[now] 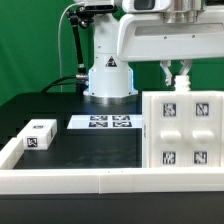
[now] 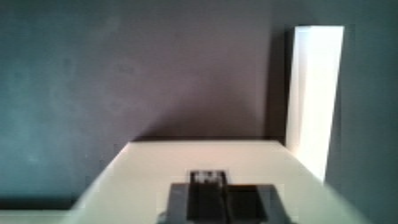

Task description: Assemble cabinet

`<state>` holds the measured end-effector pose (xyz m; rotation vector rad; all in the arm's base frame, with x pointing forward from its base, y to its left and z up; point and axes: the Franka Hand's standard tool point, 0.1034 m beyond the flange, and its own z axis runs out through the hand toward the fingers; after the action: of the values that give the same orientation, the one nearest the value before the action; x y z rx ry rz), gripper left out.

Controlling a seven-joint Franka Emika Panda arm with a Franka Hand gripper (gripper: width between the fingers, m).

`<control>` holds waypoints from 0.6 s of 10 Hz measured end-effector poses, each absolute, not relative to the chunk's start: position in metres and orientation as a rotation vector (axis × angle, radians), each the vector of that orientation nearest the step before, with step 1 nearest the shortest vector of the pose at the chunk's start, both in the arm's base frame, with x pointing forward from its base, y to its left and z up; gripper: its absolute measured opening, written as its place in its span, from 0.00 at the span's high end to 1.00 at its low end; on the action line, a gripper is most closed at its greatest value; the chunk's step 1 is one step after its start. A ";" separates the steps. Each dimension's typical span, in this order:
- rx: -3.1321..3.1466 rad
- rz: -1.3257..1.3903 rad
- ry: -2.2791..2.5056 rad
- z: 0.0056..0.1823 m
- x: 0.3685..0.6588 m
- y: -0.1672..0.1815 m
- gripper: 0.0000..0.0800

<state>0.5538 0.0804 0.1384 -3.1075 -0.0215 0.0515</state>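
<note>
Cabinet (image 1: 183, 130): boxy smooth white plastic, square tagged blocks gridding its front.

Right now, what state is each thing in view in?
cabinet: upright on the table, not gripped.
gripper: fingers shut, holding nothing, just above the cabinet.
small tagged block: resting on the table, apart from the cabinet.
marker board: lying flat on the table.

The cabinet (image 1: 186, 128) is white with black-and-white square tags (likewise the small cube (image 1: 40, 135)); the table (image 1: 90, 150) black.
</note>
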 end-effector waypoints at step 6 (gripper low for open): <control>-3.109 0.056 -0.022 0.134 0.553 0.080 0.68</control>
<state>0.5532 0.0804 0.1344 -3.1091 -0.0218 0.0559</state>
